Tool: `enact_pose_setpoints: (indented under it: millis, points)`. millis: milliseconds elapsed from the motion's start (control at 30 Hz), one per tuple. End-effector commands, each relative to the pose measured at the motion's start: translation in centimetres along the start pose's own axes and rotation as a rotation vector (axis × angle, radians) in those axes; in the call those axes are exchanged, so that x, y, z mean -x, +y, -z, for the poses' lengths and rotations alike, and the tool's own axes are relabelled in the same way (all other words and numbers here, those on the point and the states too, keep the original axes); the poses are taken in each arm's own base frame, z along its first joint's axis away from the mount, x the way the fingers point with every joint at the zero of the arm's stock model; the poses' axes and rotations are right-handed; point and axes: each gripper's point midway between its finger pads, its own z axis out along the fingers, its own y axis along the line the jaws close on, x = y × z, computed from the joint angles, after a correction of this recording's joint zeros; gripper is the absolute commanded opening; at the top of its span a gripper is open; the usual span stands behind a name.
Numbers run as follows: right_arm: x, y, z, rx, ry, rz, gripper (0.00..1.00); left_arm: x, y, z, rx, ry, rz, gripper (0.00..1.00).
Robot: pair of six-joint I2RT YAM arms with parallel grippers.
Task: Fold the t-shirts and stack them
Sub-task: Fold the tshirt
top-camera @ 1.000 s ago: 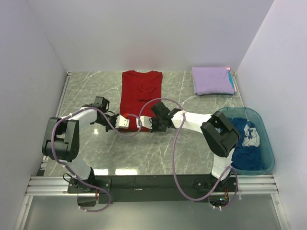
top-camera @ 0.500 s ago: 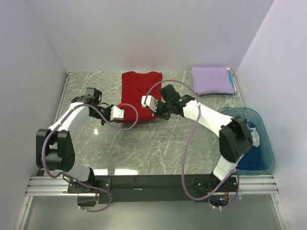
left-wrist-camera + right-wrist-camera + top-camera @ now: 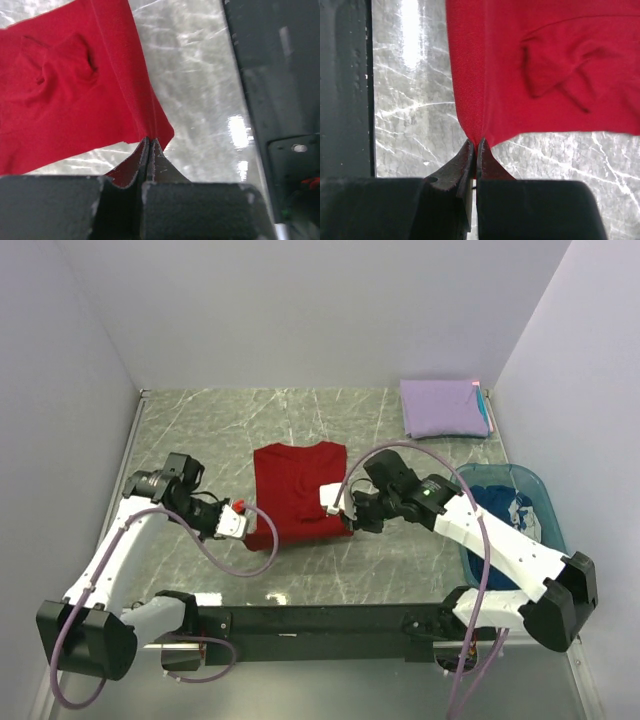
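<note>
The red t-shirt [image 3: 297,490] is laid at the centre, its near corners clamped by the left gripper [image 3: 149,144] at 7 o'clock and the right gripper [image 3: 475,146] at 5 o'clock, probably so the fold is drawn square. The folded lavender t-shirt [image 3: 443,407] is set at 1 o'clock.

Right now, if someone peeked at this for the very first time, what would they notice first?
The plain bright red cloth t-shirt in the middle jumps out, its two near corners pinched by the left end effector and the right end effector. Next come the folded lavender t-shirt at the far right and the translucent teal plastic tub holding dark blue cloth near the right edge.
</note>
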Motion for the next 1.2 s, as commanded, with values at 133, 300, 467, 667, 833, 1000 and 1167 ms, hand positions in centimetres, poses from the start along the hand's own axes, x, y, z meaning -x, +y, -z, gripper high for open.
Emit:
enact_pose_setpoints:
  millis: [133,300,467,667,833,1000,1167]
  points:
    - [-1.3,-5.9,0.6,0.033,0.047,-0.099,0.00,0.9,6.1,0.9,-0.023,-0.074,0.244,0.00]
    - [-2.8,-12.2,-1.3,0.059,0.085,-0.152,0.00,-2.3,16.0,0.5,0.067,-0.061,0.325,0.01]
    - [-5.3,-18.7,-5.3,0.072,0.123,-0.309,0.00,-7.4,22.4,-1.4,0.142,-0.017,0.546,0.01]
    - [-6.9,-21.0,-9.2,0.089,0.156,-0.503,0.00,-13.7,24.8,-5.7,0.188,0.079,0.856,0.02]
    - [-8.4,-17.9,-10.8,0.163,0.207,-0.646,0.00,-15.3,20.3,-7.5,0.119,0.143,0.944,0.02]
    - [-8.2,-11.9,-10.2,0.248,0.213,-0.729,0.00,-13.0,13.9,-7.6,0.024,0.117,0.964,0.01]
    - [-5.9,-6.0,-8.0,0.329,0.184,-0.752,0.05,-9.9,8.4,-6.4,-0.030,0.073,0.917,0.01]
